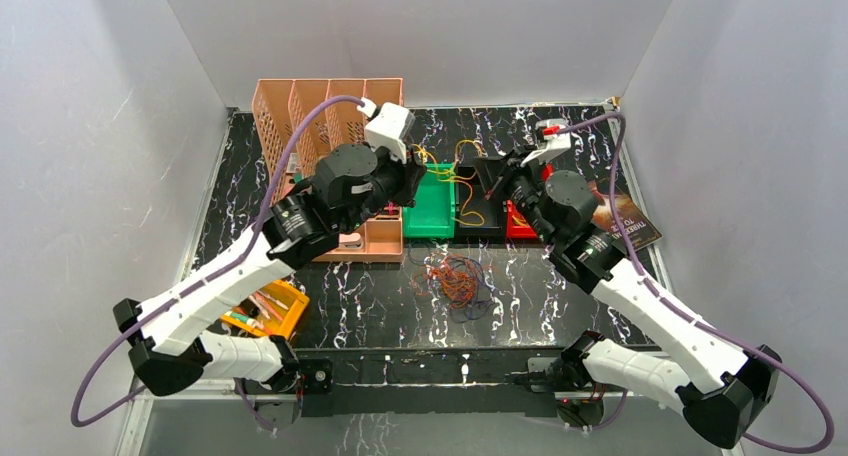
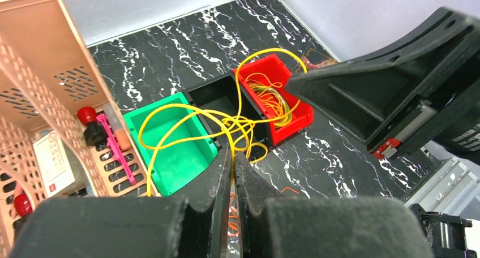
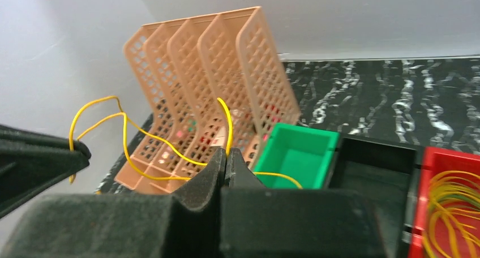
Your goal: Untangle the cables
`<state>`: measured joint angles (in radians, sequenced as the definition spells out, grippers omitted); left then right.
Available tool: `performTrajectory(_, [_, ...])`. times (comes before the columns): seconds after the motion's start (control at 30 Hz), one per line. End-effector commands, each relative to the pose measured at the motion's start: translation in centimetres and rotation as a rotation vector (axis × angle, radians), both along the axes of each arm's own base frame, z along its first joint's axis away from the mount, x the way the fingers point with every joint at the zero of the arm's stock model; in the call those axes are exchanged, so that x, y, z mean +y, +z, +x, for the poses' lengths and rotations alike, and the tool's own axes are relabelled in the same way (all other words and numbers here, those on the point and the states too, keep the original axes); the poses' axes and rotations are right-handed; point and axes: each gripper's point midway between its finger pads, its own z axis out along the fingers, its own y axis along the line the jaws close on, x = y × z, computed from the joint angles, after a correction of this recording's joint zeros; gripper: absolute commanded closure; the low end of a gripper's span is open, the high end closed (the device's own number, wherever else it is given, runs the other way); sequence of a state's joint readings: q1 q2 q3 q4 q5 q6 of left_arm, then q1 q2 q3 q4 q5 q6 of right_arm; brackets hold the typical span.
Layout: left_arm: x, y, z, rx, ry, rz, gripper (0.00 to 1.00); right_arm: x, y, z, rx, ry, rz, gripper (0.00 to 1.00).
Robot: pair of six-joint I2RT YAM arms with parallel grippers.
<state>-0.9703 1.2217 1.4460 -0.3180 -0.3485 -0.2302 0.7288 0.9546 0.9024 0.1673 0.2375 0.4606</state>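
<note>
My left gripper (image 2: 232, 159) and right gripper (image 3: 226, 156) are each pinched closed on the same yellow cable (image 2: 228, 134), which loops between them above the green bin (image 2: 175, 153). More yellow cables (image 2: 271, 97) lie coiled in the red bin (image 2: 303, 119), and an orange, red and dark tangle (image 1: 458, 281) rests on the desk (image 1: 540, 276) nearer my bases. The white label (image 2: 54, 159) in the peach organiser (image 2: 39, 37) is too blurred to read.

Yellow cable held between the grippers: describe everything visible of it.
The yellow cable is a thin, glossy, flexible wire. The left gripper and the right gripper are each shut on it, so it spans between them in slack loops above the green bin and black bin. A strand trails toward the red bin, where more yellow loops lie coiled. Its ends cannot be made out.
</note>
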Motion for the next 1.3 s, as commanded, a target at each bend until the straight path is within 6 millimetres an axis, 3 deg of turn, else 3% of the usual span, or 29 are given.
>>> performTrajectory(0.0, [-2.4,-1.4,0.6,0.028,-0.053,-0.011,0.95,-3.8,1.6,1.2,-0.02,-0.183,-0.142,1.0])
performTrajectory(0.17, [-7.1,-5.2,1.5,0.126,-0.164,0.01,0.97,-5.4,0.7,2.4,0.028,-0.245,-0.209,1.0])
performTrajectory(0.37, [-11.7,-8.6,3.5,0.193,-0.248,0.031,0.99,-9.0,-1.1,5.3,0.09,-0.285,-0.186,1.0])
performTrajectory(0.67, [-18.0,-11.2,6.7,0.233,-0.347,0.092,1.0,-12.5,-4.6,9.0,0.18,-0.238,-0.044,1.0])
performTrajectory(0.9, [-19.5,-12.3,7.5,0.242,-0.375,0.126,1.0,-13.6,-8.0,9.9,0.252,-0.165,0.076,1.0])
performTrajectory(1.1, [-18.1,-11.4,7.4,0.211,-0.34,0.129,1.0,-10.9,-7.3,9.5,0.235,0.034,0.165,1.0])
performTrajectory(1.27, [-17.3,-11.0,7.0,0.206,-0.33,0.123,1.0,-10.2,-7.0,9.3,0.224,0.082,0.198,1.0])
